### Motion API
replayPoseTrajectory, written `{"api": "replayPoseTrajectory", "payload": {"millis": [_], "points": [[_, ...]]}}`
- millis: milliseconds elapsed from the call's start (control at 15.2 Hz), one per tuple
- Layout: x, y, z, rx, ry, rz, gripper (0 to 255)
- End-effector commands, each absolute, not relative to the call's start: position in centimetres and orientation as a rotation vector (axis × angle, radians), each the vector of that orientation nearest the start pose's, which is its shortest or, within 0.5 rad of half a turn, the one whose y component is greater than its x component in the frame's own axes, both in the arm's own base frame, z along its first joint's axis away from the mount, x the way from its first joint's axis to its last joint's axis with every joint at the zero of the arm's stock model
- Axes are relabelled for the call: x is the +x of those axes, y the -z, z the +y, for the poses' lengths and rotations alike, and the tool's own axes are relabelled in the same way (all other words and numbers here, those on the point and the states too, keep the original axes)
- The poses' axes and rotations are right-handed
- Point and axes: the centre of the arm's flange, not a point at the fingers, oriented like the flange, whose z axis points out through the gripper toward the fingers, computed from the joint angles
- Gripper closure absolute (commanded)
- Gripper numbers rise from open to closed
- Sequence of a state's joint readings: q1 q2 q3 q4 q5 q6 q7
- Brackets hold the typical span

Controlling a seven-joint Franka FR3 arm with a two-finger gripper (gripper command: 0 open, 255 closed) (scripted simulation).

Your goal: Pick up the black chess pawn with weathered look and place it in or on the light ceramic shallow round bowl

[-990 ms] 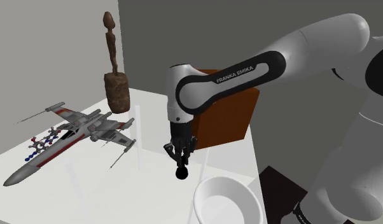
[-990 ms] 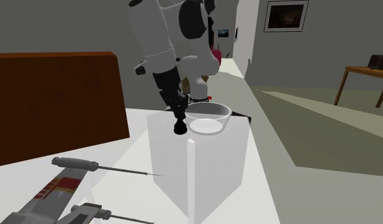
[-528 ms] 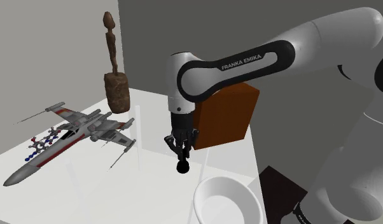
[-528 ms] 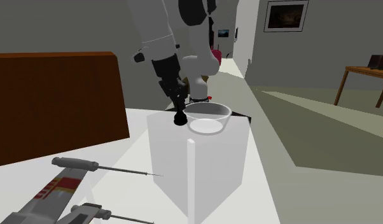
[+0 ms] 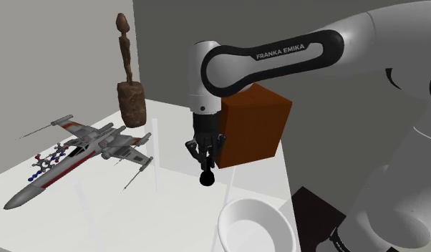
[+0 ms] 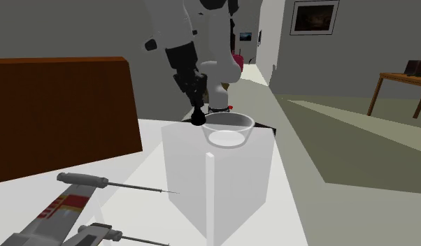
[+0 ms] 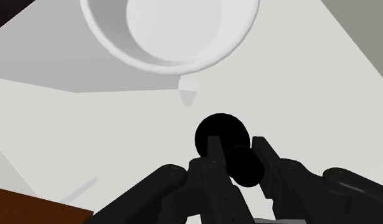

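The white worktop [image 5: 85,215] carried a shallow white bowl [image 5: 255,228] at the lower middle of the shoulder view. The black hand [image 5: 205,163] hung above the worktop, up and left of the bowl, clamped on the black pawn [image 5: 205,178], which hung below the fingertips, clear of the surface. Judgement: carry the pawn level until centred over the bowl, lower it near the floor, then release, to prevent bounce-out.

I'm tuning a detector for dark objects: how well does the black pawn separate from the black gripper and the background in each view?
Shoulder view: the pawn hangs crisp black against the pale table, below the gripper. Second exterior view: both merge into one dark shape. Wrist view: the pawn is a flat, unshaded silhouette blending with the clasping fingers.
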State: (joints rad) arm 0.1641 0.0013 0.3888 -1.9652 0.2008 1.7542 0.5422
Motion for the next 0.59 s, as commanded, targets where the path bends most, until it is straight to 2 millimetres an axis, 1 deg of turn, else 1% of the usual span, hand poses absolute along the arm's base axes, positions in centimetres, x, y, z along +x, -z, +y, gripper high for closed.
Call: {"api": "replayPoseTrajectory", "payload": {"millis": [0, 66, 132, 528], "points": [[44.4, -46.8, 29.5, -3.056, -0.433, 0.072, 255], [44.4, -47.4, 29.5, -3.056, -0.433, 0.072, 255], [44.4, -47.4, 29.5, -3.056, -0.433, 0.072, 255], [36.8, -48.4, 27.7, -3.056, -0.433, 0.072, 255]]}}
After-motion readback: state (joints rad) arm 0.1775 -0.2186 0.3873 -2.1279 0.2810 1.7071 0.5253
